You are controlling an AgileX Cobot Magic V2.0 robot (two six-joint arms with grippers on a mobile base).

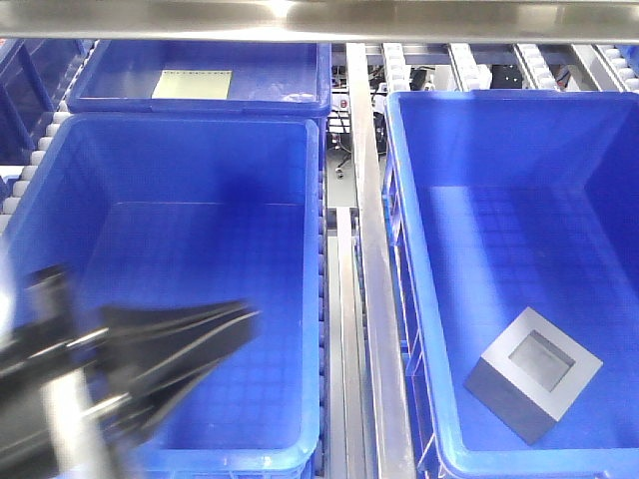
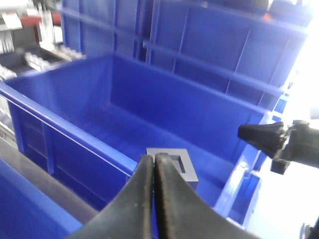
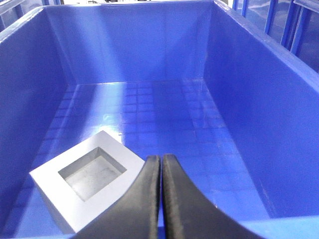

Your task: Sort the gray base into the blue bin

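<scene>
The gray base (image 1: pixel 534 374) lies on the grid-textured floor of the blue bin (image 1: pixel 419 299), in the bin's near corner area toward the lower edge of the front view. Its square recess faces straight up. The block is roughly cubic, so no long axis can be made out; it sits rotated so that its corners, not its flat sides, point toward the bin walls. It touches no wall in any view. In the right wrist view the base (image 3: pixel 89 186) sits left of and just beyond the right tool (image 3: pixel 161 164), whose two dark fingers are pressed together with nothing between them; the tool hangs above the bin's near rim, apart from the block. The block's lower corner is just inside the frame edge there.

The left tool (image 2: pixel 153 162) also has its fingers together and empty. In the left wrist view it points toward the blue bin, with the base (image 2: pixel 174 164) visible beyond the tips, partly hidden by them. In the front view the left arm (image 1: pixel 120 369) is a blurred dark shape over the near corner of a second blue crate (image 1: pixel 40 200) left of the blue bin, and its tool cannot be made out there. A metal rail (image 1: pixel 371 249) runs between the two crates. Beyond the second crate stands a third crate (image 1: pixel 260 98) holding a pale yellowish sheet (image 1: pixel 193 84). The right side of the blue bin is cut off by the frame.
</scene>
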